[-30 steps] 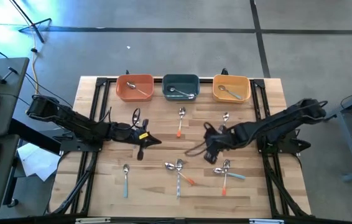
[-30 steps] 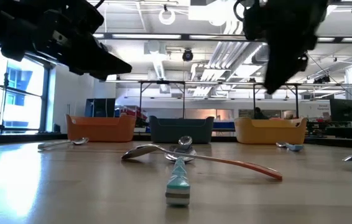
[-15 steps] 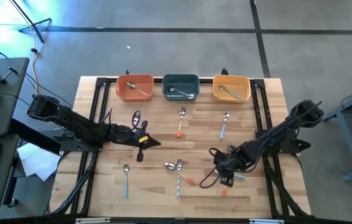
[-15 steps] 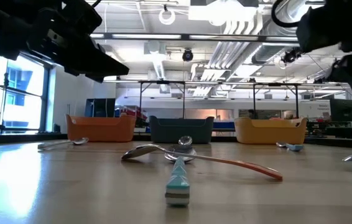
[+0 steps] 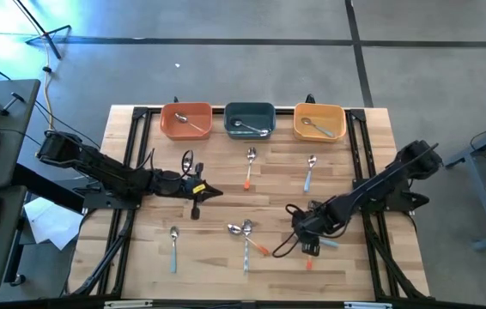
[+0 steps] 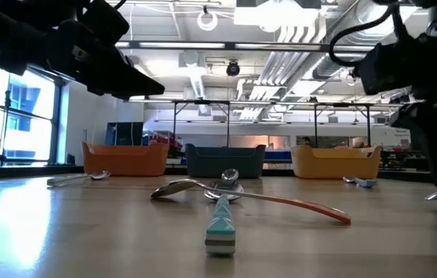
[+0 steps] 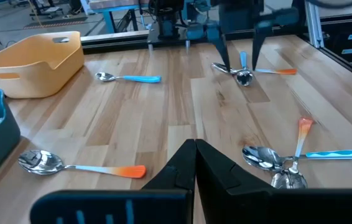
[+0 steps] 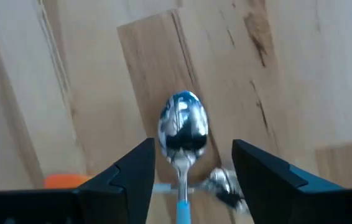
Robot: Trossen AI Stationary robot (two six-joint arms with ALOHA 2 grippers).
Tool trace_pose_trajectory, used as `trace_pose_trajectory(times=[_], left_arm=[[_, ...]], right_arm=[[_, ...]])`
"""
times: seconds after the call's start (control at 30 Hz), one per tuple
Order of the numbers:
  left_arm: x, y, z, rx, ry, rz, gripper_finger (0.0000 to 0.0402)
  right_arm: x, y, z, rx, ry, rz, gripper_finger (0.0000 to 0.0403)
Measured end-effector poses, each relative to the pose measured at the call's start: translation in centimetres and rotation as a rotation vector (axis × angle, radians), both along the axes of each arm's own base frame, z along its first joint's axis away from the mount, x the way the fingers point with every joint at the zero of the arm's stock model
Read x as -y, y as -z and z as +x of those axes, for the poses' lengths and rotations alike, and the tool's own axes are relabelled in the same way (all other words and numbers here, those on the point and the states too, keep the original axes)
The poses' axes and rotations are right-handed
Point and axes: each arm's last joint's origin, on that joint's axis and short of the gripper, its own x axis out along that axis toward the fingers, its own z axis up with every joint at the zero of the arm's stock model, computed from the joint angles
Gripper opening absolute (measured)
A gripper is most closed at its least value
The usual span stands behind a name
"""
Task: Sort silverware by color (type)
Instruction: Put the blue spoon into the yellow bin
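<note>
High view: each bowl [image 5: 185, 121] holds silverware [image 5: 193, 124].

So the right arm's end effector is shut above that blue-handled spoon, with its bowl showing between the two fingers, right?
Not quite: the right end effector is open, not shut. The right wrist view shows its two fingers spread apart, with the blue-handled spoon lying on the table between them, its bowl in the gap.

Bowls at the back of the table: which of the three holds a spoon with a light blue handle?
The yellow bowl, at the right end of the row. Its spoon has a light blue handle; those in the orange bowl and teal bowl look plain silver.
</note>
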Motion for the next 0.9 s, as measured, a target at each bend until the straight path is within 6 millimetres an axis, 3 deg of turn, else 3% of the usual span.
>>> trace_pose_trajectory(times=[0.2, 0.4, 0.9], left_arm=[[0.0, 0.0, 0.0, -0.005, 0.000, 0.001, 0.0000], [0.0, 0.1, 0.0, -0.014, 0.000, 0.003, 0.0000], [0.0, 0.1, 0.0, -0.017, 0.000, 0.003, 0.0000]], right_arm=[[-0.2, 1.5, 0.5, -0.059, -0.016, 0.003, 0.0226], [-0.1, 1.7, 0.5, -0.067, -0.012, 0.002, 0.0220], [0.8, 1.9, 0.8, -0.082, -0.023, 0.000, 0.0107]])
